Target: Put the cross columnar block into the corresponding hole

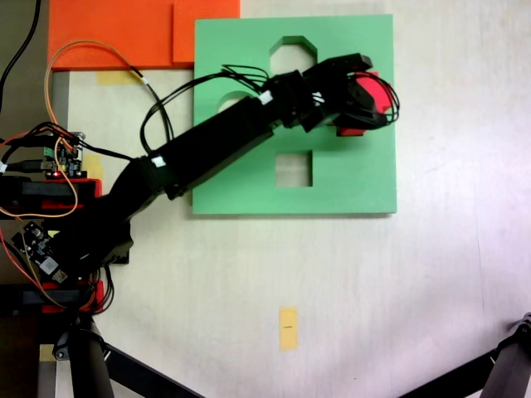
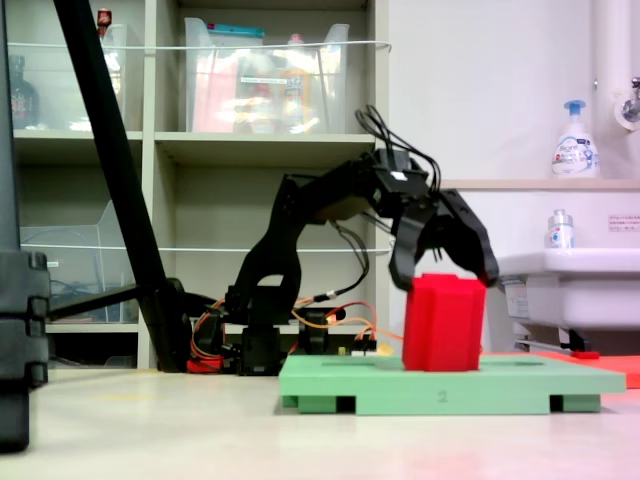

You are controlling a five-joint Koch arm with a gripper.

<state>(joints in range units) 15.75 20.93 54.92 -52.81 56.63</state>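
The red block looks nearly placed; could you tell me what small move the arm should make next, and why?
Probably press straight down. In the second exterior view the red block stands upright, most of it above the green board, with the gripper straddling its top, so it looks not fully seated in the hole.

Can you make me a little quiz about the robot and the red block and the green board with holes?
1. True or false: the red block stands upright on the green board in the second exterior view.
2. Where are the end effector fingers? A) spread over the top of the block B) flat on the floor C) inside the square hole
3. Fill in: in the first exterior view, the empty square hole is nearer the picture's ______ edge than the block is.

Key: 1 true; 2 A; 3 bottom.
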